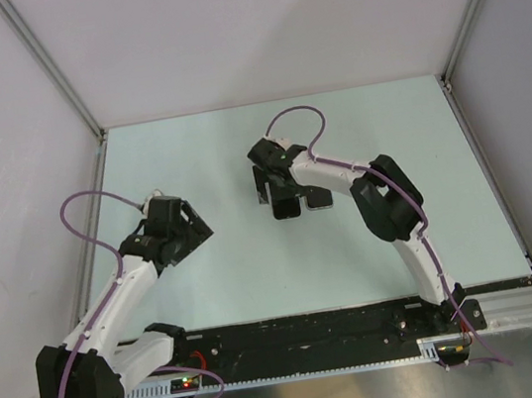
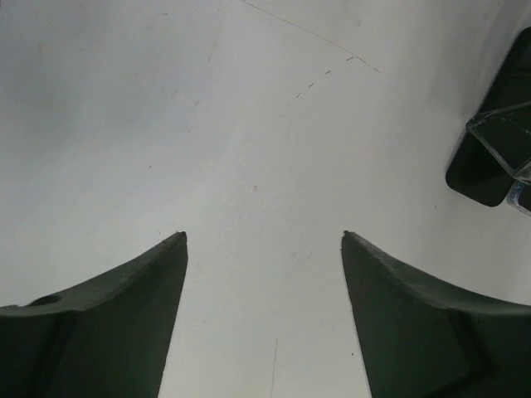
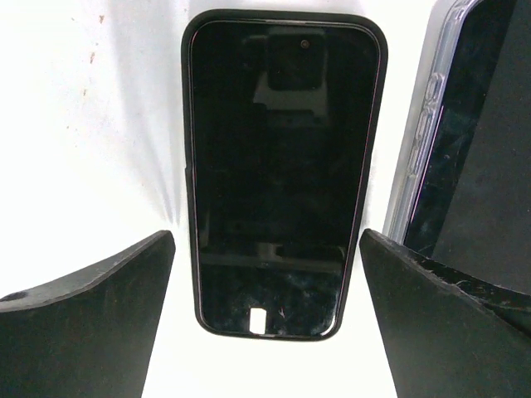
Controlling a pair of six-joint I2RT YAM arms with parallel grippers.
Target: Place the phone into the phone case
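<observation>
Pale table (image 1: 190, 160): matte surface; the work items lie near mid-frame in the top view.
Right gripper (image 3: 267, 233): jaws spread wide, one finger on each side of the phone's lower end. A gap shows on both sides, so there is no contact and nothing is held.
Left gripper (image 2: 264, 235): jaws apart over bare table, holding nothing. It sits left of centre in the top view, well apart from the phone.
Black phone case (image 3: 282, 16): continuous dark rim round all four sides of the phone, lying flat on the table.
Phone (image 3: 278, 166): centre of the right wrist view, screen up, inside the black rim.
Clear case (image 3: 421, 124): upper right of the right wrist view, just beside the phone. It has a dark body in it; whether that is a second phone cannot be told.
Orientation: the long axis runs top to bottom of the right wrist view. A small lens dot near the upper end suggests the phone's top points to the upper edge of the frame.
Step in hand: judged as release; the phone appears seated in the case.
Next move: calls for a straight lift of the right gripper without brushing either long edge. Corner seating cannot be confirmed from this angle.
</observation>
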